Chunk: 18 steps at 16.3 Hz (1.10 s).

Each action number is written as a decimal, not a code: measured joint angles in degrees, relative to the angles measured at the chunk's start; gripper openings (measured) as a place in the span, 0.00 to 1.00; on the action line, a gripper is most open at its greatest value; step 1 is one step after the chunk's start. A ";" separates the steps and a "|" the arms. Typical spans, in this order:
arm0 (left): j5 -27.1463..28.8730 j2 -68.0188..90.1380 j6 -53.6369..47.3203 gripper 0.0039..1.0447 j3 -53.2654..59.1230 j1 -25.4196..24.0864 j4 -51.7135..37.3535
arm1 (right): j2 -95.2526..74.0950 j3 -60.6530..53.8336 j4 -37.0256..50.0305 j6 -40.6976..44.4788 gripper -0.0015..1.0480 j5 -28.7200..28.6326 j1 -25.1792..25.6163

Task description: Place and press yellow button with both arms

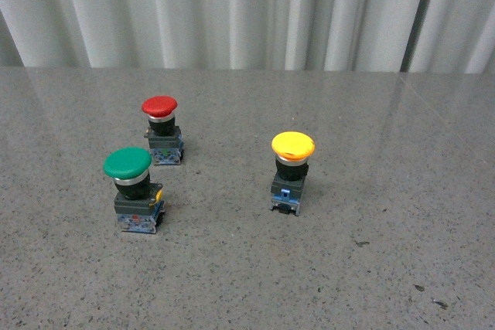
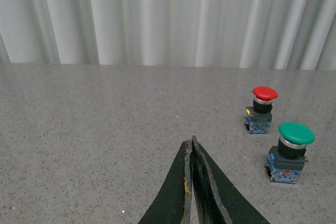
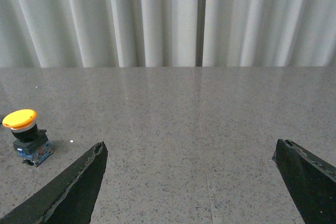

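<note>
Front view: the yellow button (image 1: 293, 161) stands upright mid-tabletop (image 1: 387, 268), apart from the green button (image 1: 131, 183) and red button (image 1: 161, 125) nearer the left edge. Left wrist view — the left gripper (image 2: 192, 141) has its fingers pressed together. Right wrist view — the right gripper (image 3: 189, 148) is spread wide.

You have a grey speckled table (image 1: 387, 113) stretching back to a white pleated curtain (image 1: 232, 13); soft light glints off the surface near its foot.
</note>
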<state>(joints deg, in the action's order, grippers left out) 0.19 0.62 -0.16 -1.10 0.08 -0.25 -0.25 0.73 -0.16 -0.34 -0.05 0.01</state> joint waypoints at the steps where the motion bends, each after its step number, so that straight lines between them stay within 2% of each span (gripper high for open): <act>1: -0.09 0.00 0.00 0.01 0.26 -0.07 0.81 | 0.00 0.00 -0.04 0.00 0.94 0.02 0.00; 5: -0.17 0.00 0.11 0.03 0.26 -0.07 0.46 | 0.00 0.00 -0.07 0.00 0.94 0.02 0.00; 12: -0.17 0.00 0.11 0.77 0.26 -0.07 0.50 | 0.00 0.00 -0.09 0.00 0.94 0.02 0.00; 13: -0.15 0.00 0.11 0.88 0.24 -0.07 0.50 | -2.43 0.15 2.69 -1.05 0.94 1.25 -1.05; 14: -0.17 0.00 0.04 0.96 0.26 -0.07 0.50 | -10.62 1.92 9.73 -1.55 0.94 1.70 -3.21; 17: -0.13 0.00 0.11 0.94 0.26 -0.07 0.50 | -38.86 14.27 33.03 -1.09 0.94 1.62 -10.32; 18: -0.15 0.00 0.11 0.94 0.24 -0.07 0.50 | -47.12 18.80 36.96 -1.11 0.94 1.03 -12.09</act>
<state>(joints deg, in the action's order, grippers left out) 0.03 0.62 -0.05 -0.86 0.01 0.25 -47.37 19.53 36.80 -1.45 0.97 -12.08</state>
